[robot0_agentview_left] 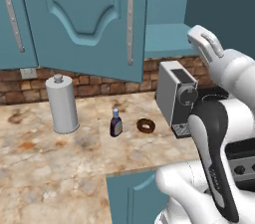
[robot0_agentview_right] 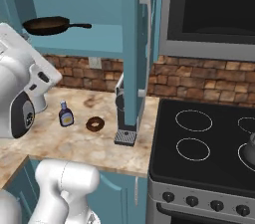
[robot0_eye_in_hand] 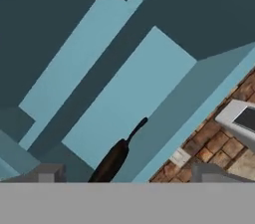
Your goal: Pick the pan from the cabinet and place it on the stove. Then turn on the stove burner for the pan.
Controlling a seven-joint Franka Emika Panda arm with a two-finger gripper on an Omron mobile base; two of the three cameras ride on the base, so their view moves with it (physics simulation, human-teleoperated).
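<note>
The pan (robot0_agentview_right: 47, 25) is a dark skillet lying on the teal shelf (robot0_agentview_right: 99, 44) of the open cabinet (robot0_agentview_left: 94, 14), with its thin handle pointing right. In the hand view the pan (robot0_eye_in_hand: 112, 161) appears edge-on, handle slanting up and away, low between my two fingertips. My gripper (robot0_eye_in_hand: 130, 175) is open, holds nothing, and is a short way off from the pan. The stove (robot0_agentview_right: 209, 143) is a black glass cooktop to the right, with thin white burner rings and a row of black knobs (robot0_agentview_right: 191, 200) on its grey front.
The open cabinet door (robot0_agentview_right: 132, 44) stands edge-on between shelf and stove. A coffee machine (robot0_agentview_left: 177, 96), paper towel roll (robot0_agentview_left: 62, 103), small bottle (robot0_agentview_left: 116, 123) and donut (robot0_agentview_left: 146, 126) sit on the counter. A grey kettle (robot0_agentview_right: 249, 151) is on the stove; a microwave (robot0_agentview_right: 214, 9) hangs above.
</note>
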